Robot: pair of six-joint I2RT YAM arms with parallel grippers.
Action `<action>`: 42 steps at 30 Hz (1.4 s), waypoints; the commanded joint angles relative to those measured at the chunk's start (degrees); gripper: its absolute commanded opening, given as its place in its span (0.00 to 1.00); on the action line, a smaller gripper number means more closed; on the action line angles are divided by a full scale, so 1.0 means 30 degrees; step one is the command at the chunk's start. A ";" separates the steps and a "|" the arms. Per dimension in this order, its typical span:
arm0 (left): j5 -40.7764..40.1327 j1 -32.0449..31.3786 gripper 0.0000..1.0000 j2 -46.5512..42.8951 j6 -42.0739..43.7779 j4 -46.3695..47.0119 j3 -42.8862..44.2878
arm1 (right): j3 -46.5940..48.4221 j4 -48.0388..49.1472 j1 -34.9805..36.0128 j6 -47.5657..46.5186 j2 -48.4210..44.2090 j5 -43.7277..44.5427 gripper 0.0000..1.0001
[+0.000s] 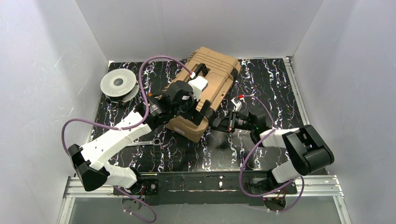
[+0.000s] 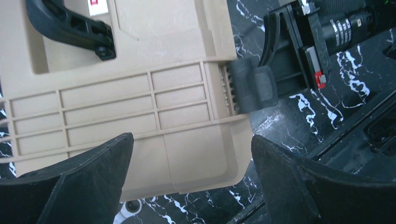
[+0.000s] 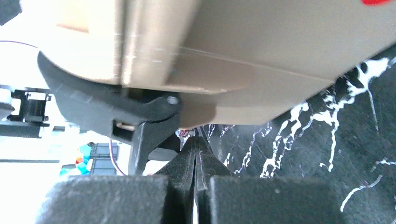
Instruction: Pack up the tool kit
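Observation:
The tan toolbox (image 1: 212, 79) lies with its lid down on the black marbled mat, slanted. Its ribbed lid (image 2: 140, 102), black handle (image 2: 70, 28) and one black side latch (image 2: 254, 86) show in the left wrist view. My left gripper (image 2: 191, 158) hovers open over the box's near corner with nothing between its fingers. My right gripper (image 3: 196, 147) is shut and empty. Its tip sits low at the box's near-right side, just under the black latch (image 3: 116, 107), which sticks out from the box wall (image 3: 261, 56). No small hand tools show inside the box.
A grey round spool (image 1: 119, 85) stands at the back left. A silver wrench (image 1: 150, 142) lies on the mat beside the left arm. White walls close in the mat on three sides.

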 commanded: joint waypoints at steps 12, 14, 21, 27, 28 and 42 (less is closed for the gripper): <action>-0.2494 -0.0903 0.98 0.2941 0.1707 -0.0370 0.2583 | 0.2338 -0.8494 0.0173 -0.4272 -0.3937 0.2176 0.01; -0.3598 -0.1365 0.98 0.3468 0.2451 -0.0566 0.2740 | 0.2590 -0.9151 0.0234 -0.4361 -0.4057 0.2334 0.01; -0.4838 -0.1708 0.98 0.4463 0.2466 -0.0724 0.3187 | 0.3205 -1.0381 0.0440 -0.4709 -0.4264 0.2883 0.01; -0.7916 -0.1717 0.98 0.5500 0.2309 -0.1932 0.3267 | 0.3589 -1.1811 0.0630 -0.5095 -0.4907 0.3550 0.01; -0.8327 -0.1696 0.98 0.5578 0.2300 -0.1993 0.3179 | 0.3618 -1.2060 0.0654 -0.5207 -0.5031 0.3667 0.01; -0.6605 -0.0771 0.96 0.4845 -0.0085 -0.2216 0.2247 | 0.8364 -2.4150 0.1942 -0.5246 -0.5567 1.1670 0.01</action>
